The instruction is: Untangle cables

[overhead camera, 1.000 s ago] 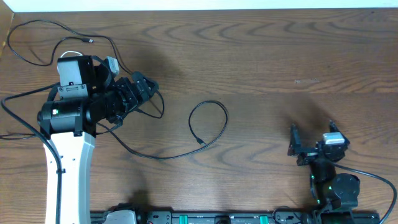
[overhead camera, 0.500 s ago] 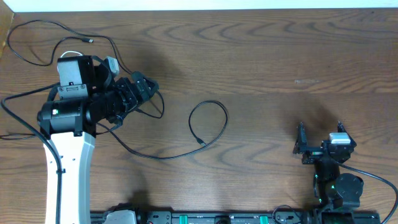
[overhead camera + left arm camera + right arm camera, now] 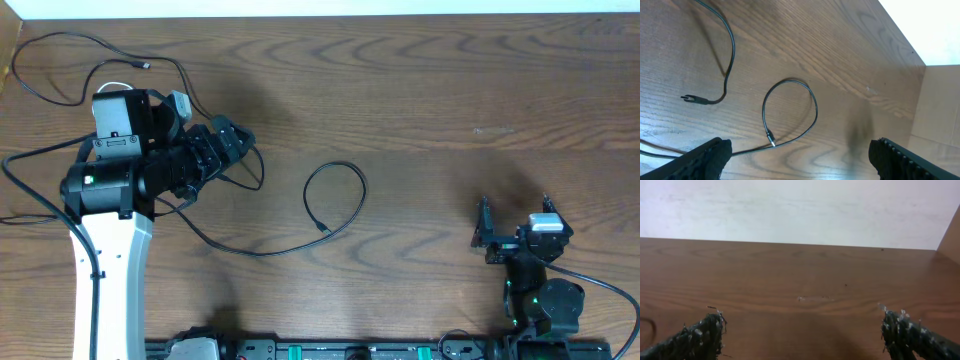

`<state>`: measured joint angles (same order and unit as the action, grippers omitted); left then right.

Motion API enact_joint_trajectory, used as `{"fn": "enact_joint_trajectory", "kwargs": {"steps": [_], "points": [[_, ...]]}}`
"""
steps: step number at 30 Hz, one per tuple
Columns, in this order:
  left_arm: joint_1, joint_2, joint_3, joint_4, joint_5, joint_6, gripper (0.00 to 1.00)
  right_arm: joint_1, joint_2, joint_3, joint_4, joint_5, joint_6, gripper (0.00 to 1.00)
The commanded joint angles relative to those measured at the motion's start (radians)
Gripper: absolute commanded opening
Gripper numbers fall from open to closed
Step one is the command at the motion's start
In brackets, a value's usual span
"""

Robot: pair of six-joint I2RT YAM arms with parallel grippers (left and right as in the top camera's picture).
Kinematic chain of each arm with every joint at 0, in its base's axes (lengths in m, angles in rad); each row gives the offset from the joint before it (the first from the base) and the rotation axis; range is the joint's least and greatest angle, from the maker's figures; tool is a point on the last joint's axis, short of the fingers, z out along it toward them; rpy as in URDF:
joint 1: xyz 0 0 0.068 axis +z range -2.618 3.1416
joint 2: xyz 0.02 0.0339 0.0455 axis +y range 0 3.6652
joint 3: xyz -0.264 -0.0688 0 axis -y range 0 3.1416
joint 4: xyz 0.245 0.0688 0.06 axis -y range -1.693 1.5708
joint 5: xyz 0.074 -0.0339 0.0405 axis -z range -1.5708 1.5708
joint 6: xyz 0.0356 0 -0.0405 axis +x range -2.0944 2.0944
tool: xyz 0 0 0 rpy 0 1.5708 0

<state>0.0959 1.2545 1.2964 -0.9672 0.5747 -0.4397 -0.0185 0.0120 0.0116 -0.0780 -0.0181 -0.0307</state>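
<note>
Right gripper (image 3: 802, 337) w/ 2 fingertips (image 3: 697, 335) wide apart over wood table (image 3: 805, 275), white wall (image 3: 790, 205) behind.

Dark brown wood-grain table (image 3: 450, 90); plain white wall (image 3: 790, 210) behind far edge; even, soft light

The right gripper (image 3: 514, 208) is now a little nearer the right edge of the tabletop than a second ago. It also points straighter at the far edge.
</note>
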Motion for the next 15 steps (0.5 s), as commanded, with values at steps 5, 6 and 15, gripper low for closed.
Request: {"fn": "enact_joint_trajectory", "kwargs": {"steps": [5,6,15], "points": [[-0.002,-0.011,0.003,-0.001,0.009,0.020,0.93,-0.007,-0.006,-0.006,0.001,0.008,-0.011,0.99],[-0.002,-0.011,0.003,-0.001,0.009,0.020,0.93,-0.007,-0.006,-0.006,0.001,0.008,-0.011,0.99],[-0.001,-0.011,0.003,-0.013,-0.130,0.043,0.93,-0.007,-0.006,-0.006,0.001,0.008,-0.011,0.99]]}}
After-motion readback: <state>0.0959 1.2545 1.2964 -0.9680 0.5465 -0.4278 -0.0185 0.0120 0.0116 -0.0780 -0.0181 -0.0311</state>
